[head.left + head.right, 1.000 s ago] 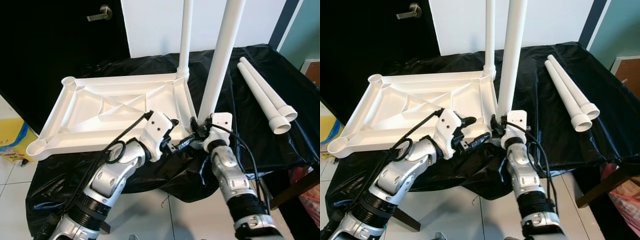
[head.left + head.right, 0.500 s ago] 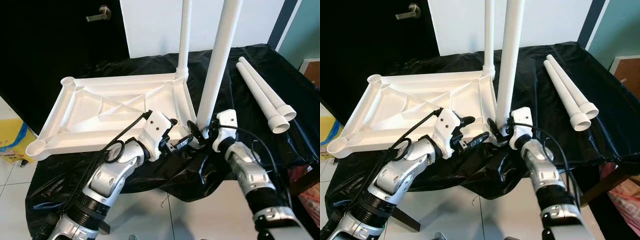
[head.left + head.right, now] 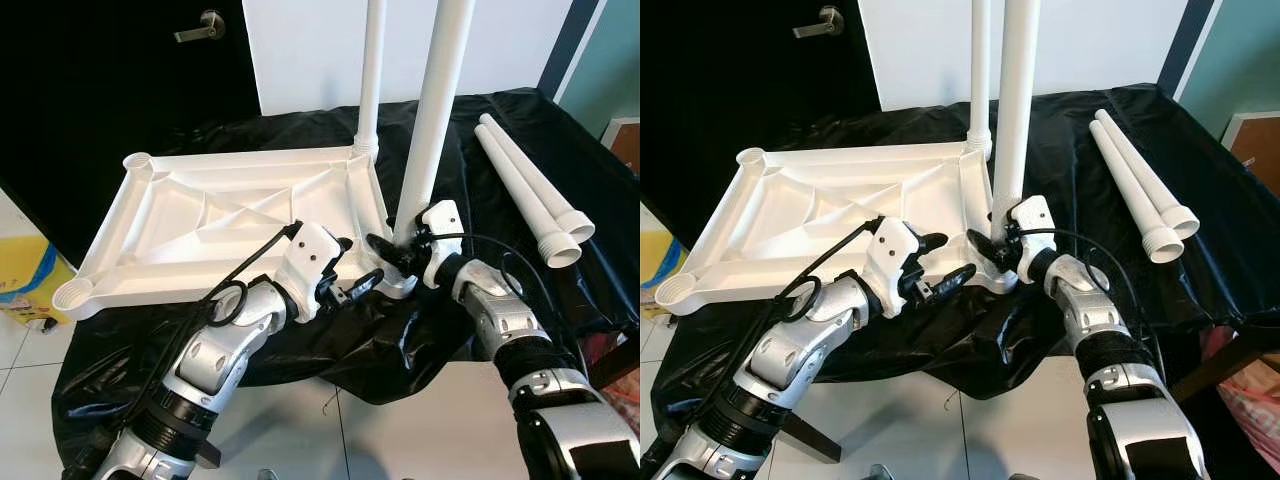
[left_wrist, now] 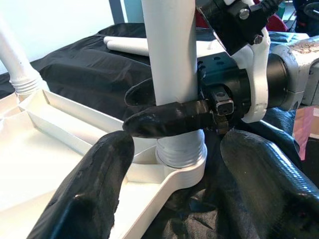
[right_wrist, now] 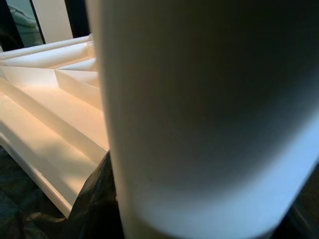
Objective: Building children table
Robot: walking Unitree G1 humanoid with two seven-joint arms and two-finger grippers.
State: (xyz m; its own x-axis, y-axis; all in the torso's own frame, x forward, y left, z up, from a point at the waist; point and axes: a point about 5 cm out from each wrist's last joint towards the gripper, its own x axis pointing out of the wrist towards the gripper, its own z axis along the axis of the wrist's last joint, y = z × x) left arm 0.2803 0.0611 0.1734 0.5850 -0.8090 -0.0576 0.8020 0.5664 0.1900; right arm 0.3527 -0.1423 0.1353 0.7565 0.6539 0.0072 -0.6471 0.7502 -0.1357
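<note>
The near leg [image 3: 432,130] stands upright in the tabletop's [image 3: 180,220] corner socket; the right gripper [image 3: 392,250] clamps its base; the left gripper [image 3: 350,285], jaws spread, waits just beside

A white table leg [image 4: 169,55] is seen standing upright in the corner socket [image 4: 182,162] of the white tabletop [image 4: 60,149]. The leg is clasped just above the socket by the black fingers [image 4: 167,121] of the right gripper [image 4: 164,107], one on each side. The left gripper [image 4: 174,194] is held open near the socket, its two black fingers spread apart and touching nothing. A second upright leg [image 4: 17,59] is set at another corner. A loose leg [image 4: 129,46] lies on the black cloth [image 4: 79,69] behind.
</note>
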